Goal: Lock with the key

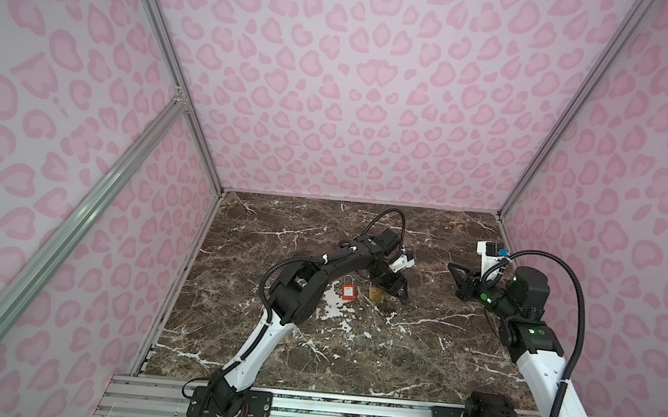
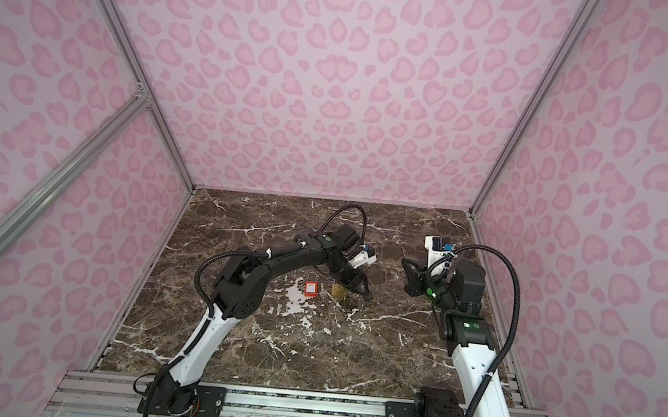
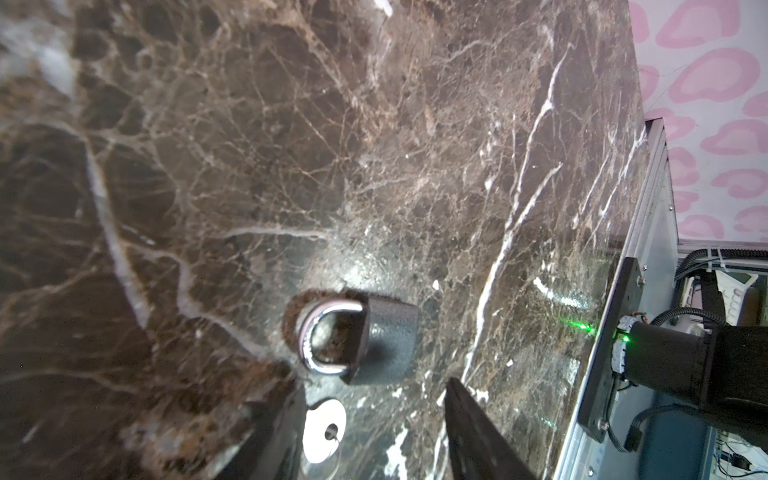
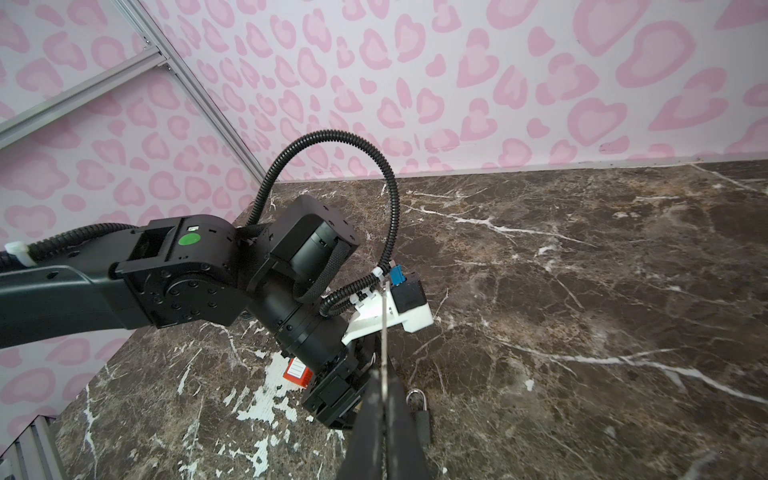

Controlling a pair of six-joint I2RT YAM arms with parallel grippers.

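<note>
In both top views the left claw [image 1: 398, 294] [image 2: 361, 289] is down at the brown marble bench [image 1: 414, 351], just beside a brass lock [image 1: 376, 295]. A red lock [image 1: 348, 292] lies next along. The right claw [image 1: 452, 269] hangs above the bench, well apart. Pink spotted walls [image 1: 356, 94] close in three sides.

From the left wrist, the left claw [image 3: 370, 384] stands partly open, gripping nothing. A grey lock [image 3: 386, 332] sits just past its tips. A silver key [image 3: 324, 430] lies between them, close by one finger [image 3: 270, 432].

From the right wrist, the right claw [image 4: 384, 374] is pinched on a thin silvery sliver [image 4: 384, 324], seen edge-on. What it is I can't tell. The grey lock [image 4: 422, 419] rests on the bench beside it.
</note>
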